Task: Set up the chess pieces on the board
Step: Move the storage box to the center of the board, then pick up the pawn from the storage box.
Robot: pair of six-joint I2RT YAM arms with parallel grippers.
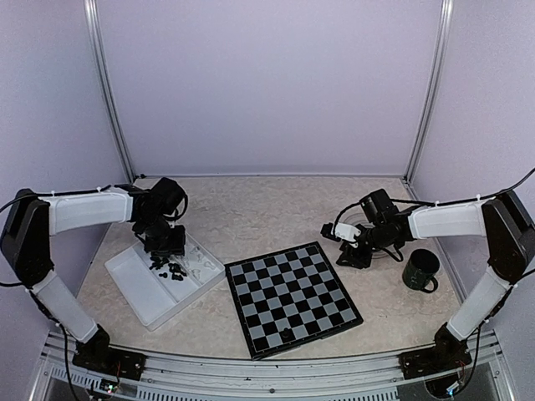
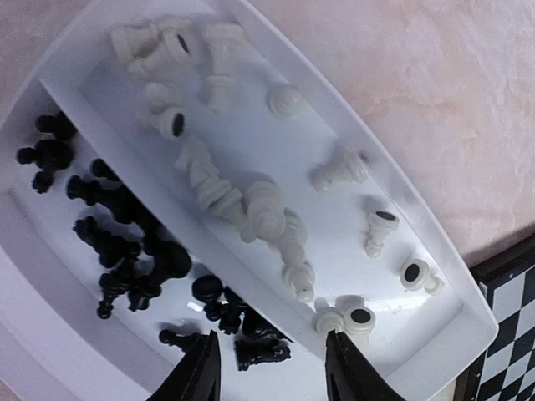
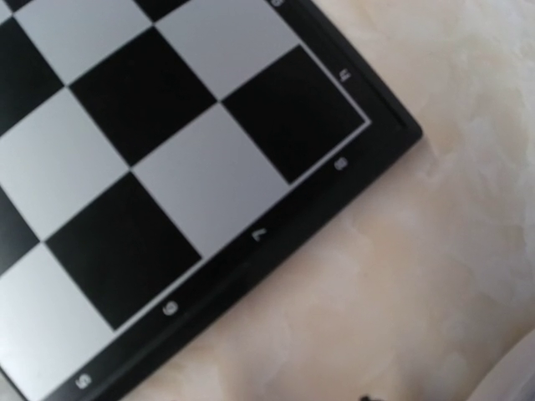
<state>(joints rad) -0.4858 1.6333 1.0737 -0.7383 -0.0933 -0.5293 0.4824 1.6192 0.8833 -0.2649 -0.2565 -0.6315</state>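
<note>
My left fingers (image 2: pixel 199 380) half-spread, empty, hung over tray (image 2: pixel 259 142); black pieces (image 2: pixel 125 242) heaped beneath, white pieces (image 2: pixel 251 209) past divider (image 2: pixel 109 142). Right of tray lay board (image 1: pixel 292 296); my right fingers (image 1: pixel 349 253) at its far corner, spread untellable. Risk: grabbing two tangled pieces, or one squirting free.

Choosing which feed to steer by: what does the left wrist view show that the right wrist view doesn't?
Only the left wrist: the white tray, with black pieces in one compartment and white pieces in the other, and the left gripper open at the bottom edge. Only the right wrist: the numbers printed along the border of the board. Both: part of the board and the pale table.
</note>
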